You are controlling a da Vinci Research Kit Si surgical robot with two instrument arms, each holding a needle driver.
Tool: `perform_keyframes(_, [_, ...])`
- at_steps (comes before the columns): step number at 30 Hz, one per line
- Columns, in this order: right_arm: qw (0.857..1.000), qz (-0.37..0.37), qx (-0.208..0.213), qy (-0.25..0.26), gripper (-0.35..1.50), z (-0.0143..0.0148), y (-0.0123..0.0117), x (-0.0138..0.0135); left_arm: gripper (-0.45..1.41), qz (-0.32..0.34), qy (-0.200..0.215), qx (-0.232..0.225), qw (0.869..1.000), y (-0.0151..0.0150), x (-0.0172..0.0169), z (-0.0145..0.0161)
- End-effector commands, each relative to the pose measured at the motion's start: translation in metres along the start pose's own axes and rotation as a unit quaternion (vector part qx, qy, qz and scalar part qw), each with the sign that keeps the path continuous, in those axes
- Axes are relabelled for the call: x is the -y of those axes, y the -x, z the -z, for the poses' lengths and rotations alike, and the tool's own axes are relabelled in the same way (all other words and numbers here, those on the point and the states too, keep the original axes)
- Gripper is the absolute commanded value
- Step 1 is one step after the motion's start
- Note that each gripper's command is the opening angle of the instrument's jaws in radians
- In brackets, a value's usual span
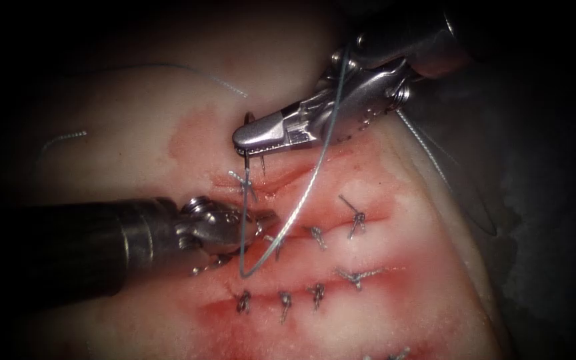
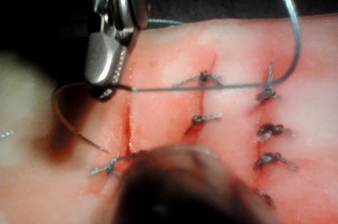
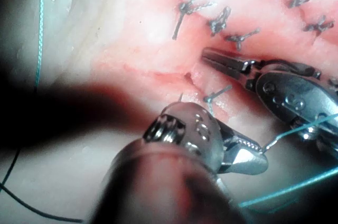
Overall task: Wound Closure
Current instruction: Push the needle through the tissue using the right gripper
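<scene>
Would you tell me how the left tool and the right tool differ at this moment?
The right tool is shut on the needle at its thread end. The left tool is shut and holds nothing I can see. The right tool sits above the cut, with the needle apparently free of the tissue. The left tool's tip lies low against the tissue. Both are at the same open cut.

Pale pink tissue (image 1: 168,133), red fluid (image 1: 381,313), grey-blue thread (image 1: 301,200)
</scene>
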Motion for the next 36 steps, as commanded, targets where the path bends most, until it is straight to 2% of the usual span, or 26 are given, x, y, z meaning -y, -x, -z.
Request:
perform_keyframes(1, [1.000,0.002,0.001,-0.001,-0.35,-0.0008,-0.0005,-0.0004,-0.45,0.000,0.000,0.002,1.000,0.0006,0.0000,-0.0007])
perform_keyframes(13, [1.000,0.005,0.000,0.000,-0.35,-0.0009,-0.0007,-0.0005,-0.45,0.000,0.000,0.002,1.000,0.0006,0.0000,-0.0007])
perform_keyframes(36, [1.000,0.002,0.002,0.002,-0.35,-0.0012,-0.0006,-0.0025,-0.45,0.000,0.000,0.002,1.000,0.0006,0.0000,-0.0007])
